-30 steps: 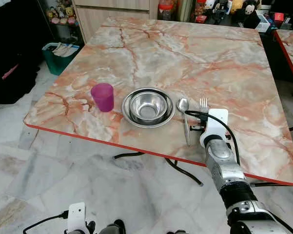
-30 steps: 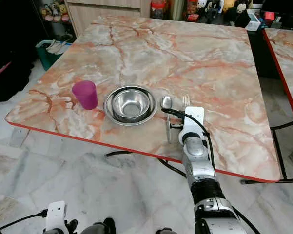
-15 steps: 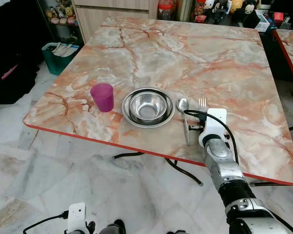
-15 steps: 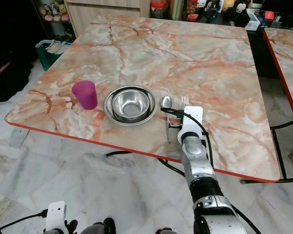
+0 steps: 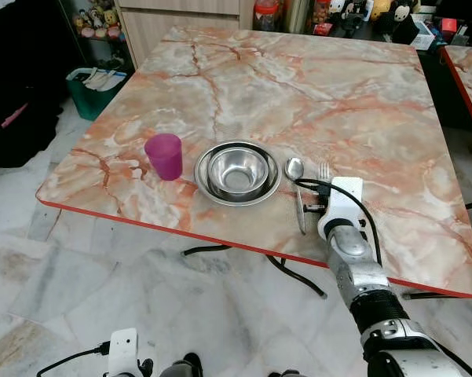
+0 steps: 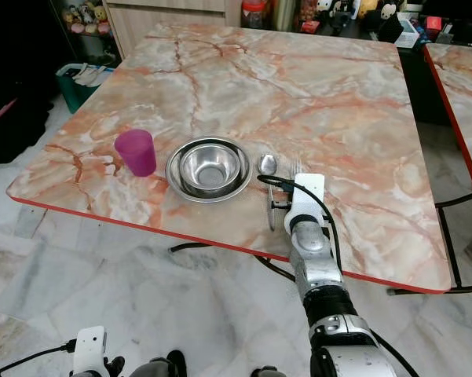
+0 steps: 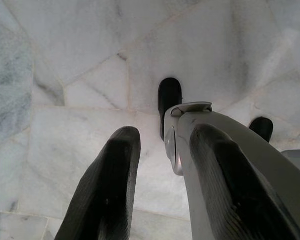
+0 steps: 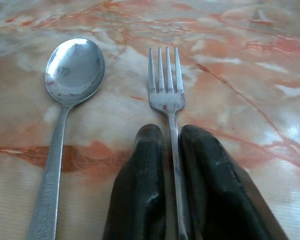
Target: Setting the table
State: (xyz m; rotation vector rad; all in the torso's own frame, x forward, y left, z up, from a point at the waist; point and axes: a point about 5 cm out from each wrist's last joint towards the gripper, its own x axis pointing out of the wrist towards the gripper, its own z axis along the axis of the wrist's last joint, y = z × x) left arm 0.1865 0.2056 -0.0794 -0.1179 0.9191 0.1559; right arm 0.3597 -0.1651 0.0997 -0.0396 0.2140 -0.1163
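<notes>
Right gripper (image 8: pixel 172 150) is around the fork (image 8: pixel 165 82) handle, not yet closed on it; the black fingers (image 8: pixel 142 175) stand either side of it with a gap still showing between the left finger and the handle, tines sticking out ahead, fork lying flat on the table (image 5: pixel 314 86). Right arm reaches in over the table's near red edge.

Layout relative to the steel bowl (image 5: pixel 237 172):
- table: marble-pattern top, bowl sits near its front edge
- bowl: nested in a wider steel plate (image 5: pixel 206 185)
- purple cup (image 5: pixel 165 155): upright, just beside the bowl on the robot's left, not touching
- spoon (image 5: pixel 297 184): just beside the bowl on the robot's right, bowl end pointing away from the robot, handle toward the table edge
- fork: next past the spoon, roughly parallel to it, close but apart

Left gripper (image 7: pixel 162 150) hangs idle over the marble floor (image 7: pixel 65 45), fingers apart, holding nothing.
</notes>
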